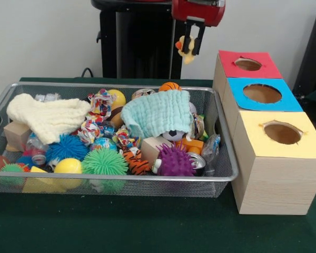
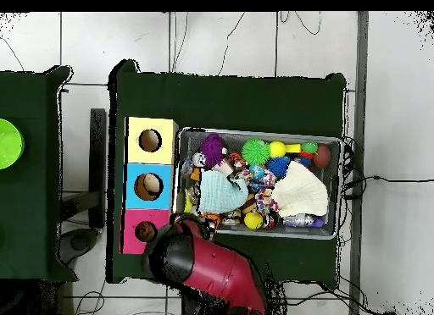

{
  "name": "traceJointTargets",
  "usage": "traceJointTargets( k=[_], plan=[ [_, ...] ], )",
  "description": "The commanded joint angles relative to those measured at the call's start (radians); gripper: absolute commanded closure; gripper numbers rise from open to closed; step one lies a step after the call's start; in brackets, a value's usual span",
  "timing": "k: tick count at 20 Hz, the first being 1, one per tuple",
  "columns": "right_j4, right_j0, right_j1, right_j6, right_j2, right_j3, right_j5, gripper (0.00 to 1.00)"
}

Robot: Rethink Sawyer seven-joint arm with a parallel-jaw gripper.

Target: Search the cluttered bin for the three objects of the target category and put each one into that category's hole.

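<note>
My gripper [image 1: 193, 50] hangs high above the bin's far right corner, shut on a small orange-yellow plush animal [image 1: 184, 52] that dangles between its fingers. The silver wire-mesh bin [image 1: 147, 179] is full of clutter. An orange tiger plush with black stripes [image 1: 135, 161] lies near its front rim, between a green and a purple spiky ball. The round hole in the red top [image 1: 247, 64] is right of and below the gripper. In the overhead view the red arm [image 2: 208, 265] covers the gripper, beside the red hole [image 2: 146, 231] and the bin [image 2: 254, 132].
The blue-topped hole [image 1: 262, 93] and yellow-topped hole [image 1: 282, 133] sit in front of the red one. A cream cloth [image 1: 47, 118] and a pale teal cloth [image 1: 155, 113] cover parts of the bin. Spiky balls in green [image 1: 104, 162], purple [image 1: 175, 161] and blue [image 1: 67, 147] lie among them.
</note>
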Motion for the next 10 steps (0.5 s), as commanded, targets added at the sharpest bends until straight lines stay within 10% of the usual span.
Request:
traceJointTargets(
  k=[1,10],
  plan=[
    [0.063,0.047,-0.014,0.321,0.069,0.141,-0.050,1.00],
    [0.077,0.188,-0.017,0.408,-0.014,0.075,0.065,1.00]
  ],
)
